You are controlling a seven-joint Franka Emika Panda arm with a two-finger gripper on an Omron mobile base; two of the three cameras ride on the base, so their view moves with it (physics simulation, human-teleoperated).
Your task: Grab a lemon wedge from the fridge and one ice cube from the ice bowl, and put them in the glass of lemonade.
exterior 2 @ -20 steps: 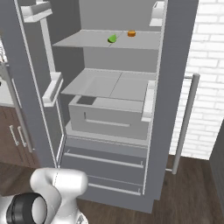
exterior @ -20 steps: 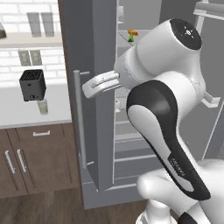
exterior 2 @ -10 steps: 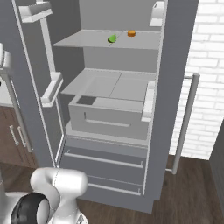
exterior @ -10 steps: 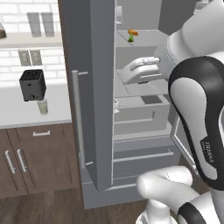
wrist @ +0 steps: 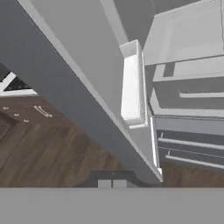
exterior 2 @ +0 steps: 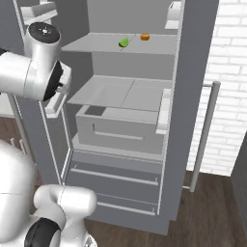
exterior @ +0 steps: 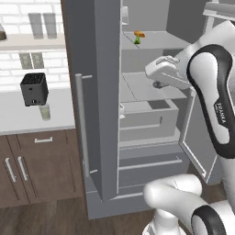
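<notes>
Left base view: arm has swung from frame centre to the right, toward the open fridge (exterior: 96, 92). Hand (wrist: 112, 184) is together, empty. Wedge (exterior 2: 124, 43) lies upper centre, on the shelf; reach comes next.

A kitchen: open fridge (exterior: 98, 92), counter (exterior: 27, 117), brown cabinets (exterior: 36, 167).

A black toaster (exterior: 34, 88) sits on the white counter (exterior: 27, 117). Two grey glasses (exterior: 42, 25) stand on the shelf above. A small orange item (exterior 2: 144, 36), perhaps fruit, rests further right.
</notes>
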